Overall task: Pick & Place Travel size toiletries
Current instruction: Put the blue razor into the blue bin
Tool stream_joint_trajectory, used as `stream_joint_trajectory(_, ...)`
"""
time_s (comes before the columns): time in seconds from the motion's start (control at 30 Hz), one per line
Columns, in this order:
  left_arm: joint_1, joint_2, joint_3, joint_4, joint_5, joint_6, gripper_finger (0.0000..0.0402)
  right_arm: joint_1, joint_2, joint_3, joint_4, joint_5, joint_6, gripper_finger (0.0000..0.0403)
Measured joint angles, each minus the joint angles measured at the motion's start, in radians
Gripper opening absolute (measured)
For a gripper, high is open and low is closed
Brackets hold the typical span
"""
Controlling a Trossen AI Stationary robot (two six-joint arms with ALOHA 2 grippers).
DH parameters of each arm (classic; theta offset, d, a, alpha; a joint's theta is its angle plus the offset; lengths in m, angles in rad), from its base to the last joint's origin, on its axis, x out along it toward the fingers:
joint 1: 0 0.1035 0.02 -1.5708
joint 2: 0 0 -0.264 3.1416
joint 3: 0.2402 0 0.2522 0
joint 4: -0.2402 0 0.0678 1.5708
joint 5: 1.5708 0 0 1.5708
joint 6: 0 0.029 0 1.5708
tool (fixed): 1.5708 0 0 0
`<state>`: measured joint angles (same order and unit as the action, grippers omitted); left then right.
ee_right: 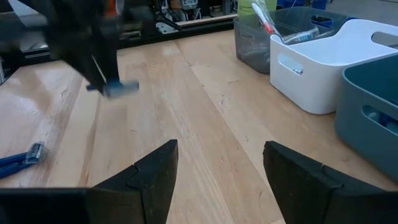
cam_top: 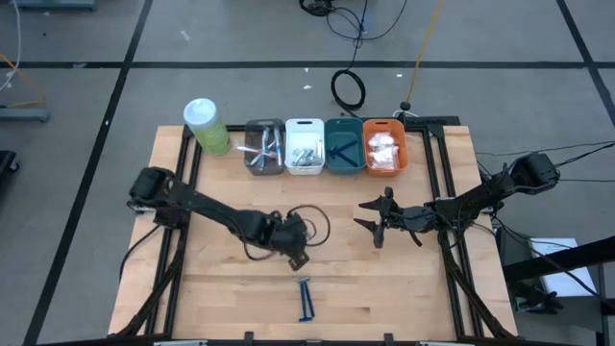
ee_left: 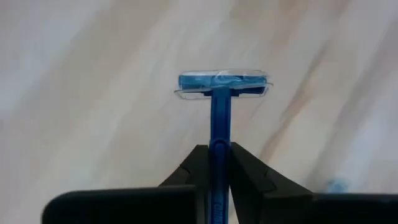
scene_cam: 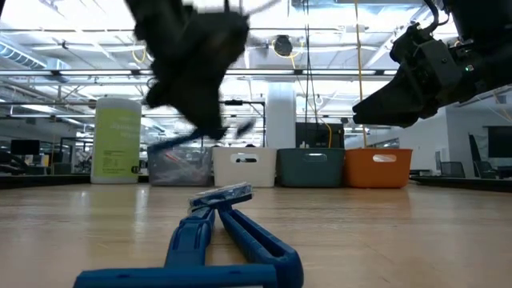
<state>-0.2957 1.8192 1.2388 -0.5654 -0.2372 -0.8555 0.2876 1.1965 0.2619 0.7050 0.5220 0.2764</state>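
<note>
1. While the left gripper (cam_top: 296, 252) hangs above the middle of the desk (cam_top: 221, 288), its fingers are clamped on the handle of a blue razor (ee_left: 221, 93), head pointing away from the wrist. The hold sits on a thin, smooth stem, so the razor could twist or slide out on the way to the bins.
2. Two more razors (cam_top: 306, 300) lie side by side near the desk's front edge, touching. A later grasp there might catch both or knock one aside.
3. Four bins stand tightly in a row, with the teal bin (cam_top: 343, 147) already holding blue sticks, so a loose release could land next door.
4. Right gripper (cam_top: 370, 219) waits spread apart nearby, so the arms' paths may cross.
</note>
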Motion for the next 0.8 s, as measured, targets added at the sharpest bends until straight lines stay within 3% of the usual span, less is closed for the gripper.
stream_joint_trajectory(0.27, 0.119, -0.161, 0.001, 0.345, -0.082, 0.372, 0.0011, 0.000, 0.000, 0.000, -0.004, 0.000, 0.000, 0.0224)
stream_joint_trajectory(0.4, 0.212, -0.171, 0.001, 0.554, -0.071, 0.501, 0.0027, 0.000, 0.000, 0.000, -0.007, 0.000, 0.000, 0.0224)
stream_joint_trajectory(0.5, 0.303, -0.163, 0.009, 0.707, 0.018, 0.535, 0.0026, 0.000, 0.000, 0.000, -0.007, 0.000, 0.000, 0.0224)
stream_joint_trajectory(0.6, 0.396, -0.126, 0.093, 0.694, 0.123, 0.533, 0.0010, 0.000, 0.000, 0.000, -0.007, 0.000, 0.000, 0.0224)
stream_joint_trajectory(0.8, 0.519, 0.026, 0.382, 0.466, 0.146, 0.576, 0.0020, 0.000, 0.000, 0.000, -0.008, 0.001, 0.000, 0.0224)
